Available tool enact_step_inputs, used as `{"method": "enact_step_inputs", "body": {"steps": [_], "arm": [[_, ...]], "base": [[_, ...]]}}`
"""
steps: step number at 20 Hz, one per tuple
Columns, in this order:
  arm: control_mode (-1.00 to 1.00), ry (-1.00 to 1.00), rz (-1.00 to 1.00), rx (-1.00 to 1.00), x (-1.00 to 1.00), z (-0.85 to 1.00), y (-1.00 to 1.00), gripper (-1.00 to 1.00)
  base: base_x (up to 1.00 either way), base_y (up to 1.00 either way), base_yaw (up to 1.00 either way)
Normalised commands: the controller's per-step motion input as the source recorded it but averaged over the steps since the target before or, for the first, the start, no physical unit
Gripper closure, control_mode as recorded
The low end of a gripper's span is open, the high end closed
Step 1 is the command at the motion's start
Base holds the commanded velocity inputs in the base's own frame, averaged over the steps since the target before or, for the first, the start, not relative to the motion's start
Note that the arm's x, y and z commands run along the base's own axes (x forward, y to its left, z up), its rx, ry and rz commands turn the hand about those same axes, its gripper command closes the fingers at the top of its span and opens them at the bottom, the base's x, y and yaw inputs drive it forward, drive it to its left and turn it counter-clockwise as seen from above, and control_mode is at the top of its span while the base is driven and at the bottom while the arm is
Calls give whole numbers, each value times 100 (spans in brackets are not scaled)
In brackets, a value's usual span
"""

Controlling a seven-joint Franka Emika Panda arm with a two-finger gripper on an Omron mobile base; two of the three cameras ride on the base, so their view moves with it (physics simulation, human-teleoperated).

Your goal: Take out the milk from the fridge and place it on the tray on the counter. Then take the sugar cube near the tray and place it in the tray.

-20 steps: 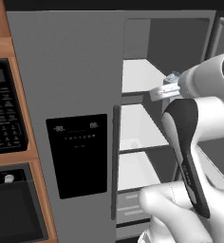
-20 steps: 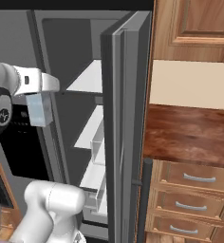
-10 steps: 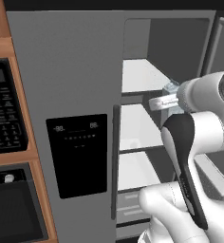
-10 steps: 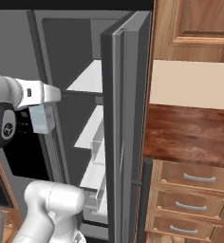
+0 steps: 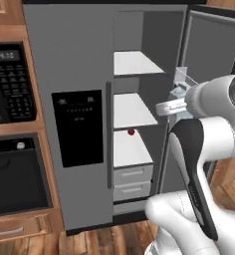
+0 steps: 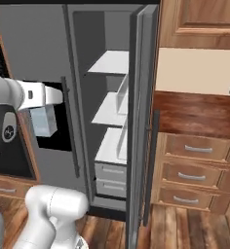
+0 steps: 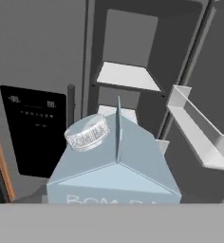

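Observation:
My gripper (image 6: pixel 43 108) is shut on the milk (image 6: pixel 43 122), a pale blue-grey carton hanging under the hand in front of the fridge's dispenser door. In the hand view the milk (image 7: pixel 115 163) sits close up, gabled top and white screw cap towards the camera. The fridge (image 5: pixel 74 60) stands with its left door closed and its right door (image 6: pixel 142 97) swung open, white shelves (image 5: pixel 132 109) showing inside. The milk is outside the shelves. A stretch of reddish-brown counter (image 6: pixel 197 113) lies right of the open door. The tray and the sugar cube are out of view.
A black microwave (image 5: pixel 10 82) and an oven (image 5: pixel 15 174) are built in left of the fridge. A small red thing (image 5: pixel 131 132) lies on a lower shelf. A white door bin (image 7: pixel 199 130) juts from the open door. Drawers (image 6: pixel 192 175) sit under the counter.
The whole picture has shifted: the base has drawn back from the fridge, so more of the fridge and counter show. The milk stays in my gripper.

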Motion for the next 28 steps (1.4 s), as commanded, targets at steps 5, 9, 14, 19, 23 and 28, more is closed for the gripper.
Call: {"method": "enact_step_inputs", "body": {"steps": [5,9,14,19,23,28], "arm": [[100,0,0,0,0,0,0,100],[100,0,0,0,0,0,0,100],[100,0,0,0,0,0,0,100],[100,0,0,0,0,0,0,100],[100,0,0,0,0,0,0,100],[100,0,0,0,0,0,0,100]], "base": [[-100,0,0],[-22,0,-35],[0,-1,-77],[0,-1,-75],[0,0,-71],[1,-11,-68]]}}
